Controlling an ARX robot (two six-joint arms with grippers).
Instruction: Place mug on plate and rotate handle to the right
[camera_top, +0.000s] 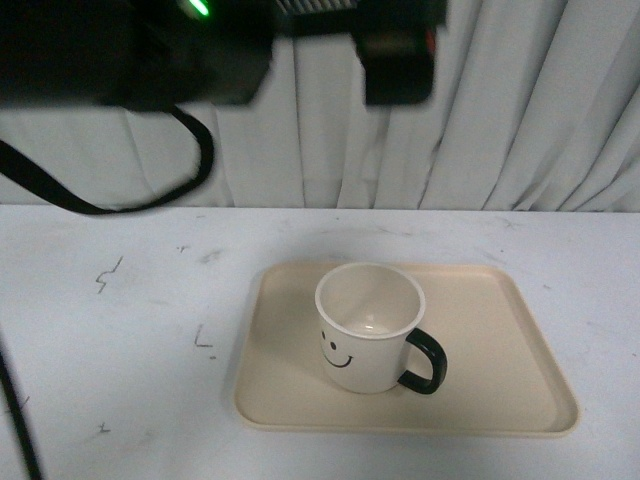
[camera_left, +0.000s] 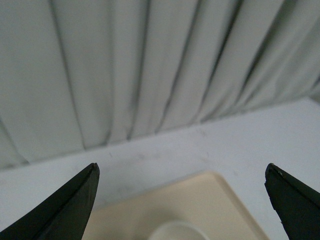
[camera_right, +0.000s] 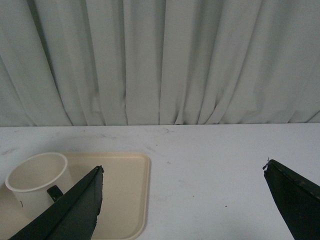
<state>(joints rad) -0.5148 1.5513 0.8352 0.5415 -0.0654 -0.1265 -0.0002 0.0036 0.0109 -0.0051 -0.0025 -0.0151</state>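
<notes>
The cream-white mug (camera_top: 368, 325) stands upright on the beige plate (camera_top: 500, 340), its smiley face toward me and its dark handle (camera_top: 425, 362) pointing to the right. My left gripper (camera_left: 182, 172) hangs open above the plate (camera_left: 210, 205), with only the mug's rim (camera_left: 177, 231) peeking in below. My right gripper (camera_right: 183, 170) is open over bare table, nothing between its fingers. In the right wrist view the mug (camera_right: 35, 182) and plate (camera_right: 127, 192) lie off to one side. My left arm sits high, as a dark blurred shape along the top of the front view.
A white table (camera_top: 110, 330) with faint scuff marks carries the plate. A pleated white curtain (camera_top: 520, 110) hangs close behind it. A black cable (camera_top: 130, 200) loops down at the upper left, and another runs along the left edge.
</notes>
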